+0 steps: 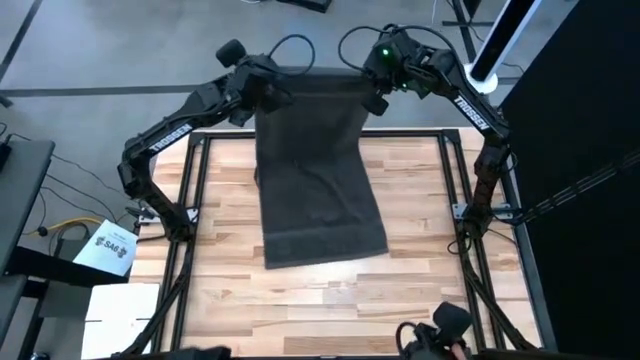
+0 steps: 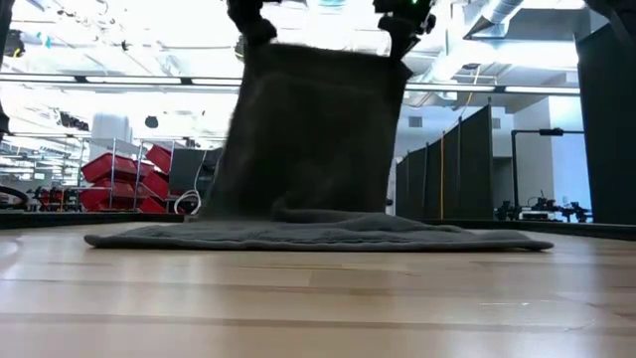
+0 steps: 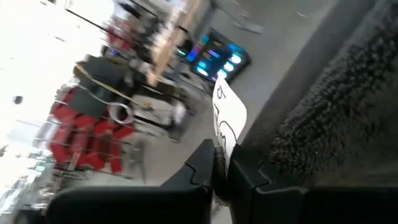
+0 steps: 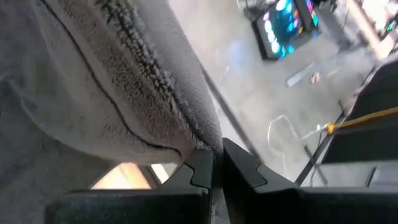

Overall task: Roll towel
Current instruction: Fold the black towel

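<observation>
both grippers (image 1: 262,92) (image 1: 375,92) pinch towel's (image 1: 318,190) raised corners

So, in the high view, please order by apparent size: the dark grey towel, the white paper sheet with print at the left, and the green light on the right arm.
1. Dark charcoal-grey cloth towel, largest.
2. White printed paper sheet.
3. Small green light, smallest.

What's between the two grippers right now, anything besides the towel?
Only the towel: its top edge spans from the left gripper to the right gripper, each shut on a corner. The high view shows this; the low view shows the lower part lying on the table.
</observation>
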Controlling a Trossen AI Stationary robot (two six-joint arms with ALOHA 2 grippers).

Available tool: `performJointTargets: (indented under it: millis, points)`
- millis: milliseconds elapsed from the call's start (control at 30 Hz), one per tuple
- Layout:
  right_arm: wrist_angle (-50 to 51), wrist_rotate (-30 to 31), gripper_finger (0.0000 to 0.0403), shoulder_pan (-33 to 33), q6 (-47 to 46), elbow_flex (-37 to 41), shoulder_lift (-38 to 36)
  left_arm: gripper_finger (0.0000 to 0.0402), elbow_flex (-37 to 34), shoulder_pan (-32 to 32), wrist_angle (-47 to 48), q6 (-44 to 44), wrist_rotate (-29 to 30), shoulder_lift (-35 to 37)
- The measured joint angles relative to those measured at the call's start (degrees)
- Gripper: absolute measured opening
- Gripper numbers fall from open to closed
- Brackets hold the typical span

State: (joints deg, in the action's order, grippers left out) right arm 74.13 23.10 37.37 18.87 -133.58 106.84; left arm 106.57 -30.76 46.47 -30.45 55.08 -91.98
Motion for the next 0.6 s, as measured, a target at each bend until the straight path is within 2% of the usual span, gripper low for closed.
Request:
performJointTargets:
  millis: [67,200,333,433,500,600]
  points:
    - [0.5,1.4,0.0008,0.4,-1.2,0.1,1.0,0.0007,-3.3,-1.5,-1.6,0.0,-0.7,-0.1]
    - [-0.4,8.5,0.0007,-0.1,-2.2,0.0,1.4,0.0007,-9.0,-3.9,-13.4,-7.4,-2.4,-0.1]
    - [-0.2,15.8,0.0007,-2.4,-4.7,0.1,0.8,0.0007,-9.4,-4.2,-24.3,-17.0,-1.5,-0.1]
    - [-0.3,17.9,0.0007,-3.6,-6.2,0.0,0.2,0.0007,-9.4,-4.6,-33.0,-21.6,-1.8,-0.1]
    - [-0.2,18.2,0.0007,-3.6,-7.1,0.0,0.2,0.0007,-9.4,-6.0,-35.6,-23.1,-5.0,-0.1]
    - [-0.9,17.9,0.0007,-2.8,-7.5,0.0,0.6,0.0007,-9.4,-7.1,-32.4,-21.5,-7.7,-0.3]
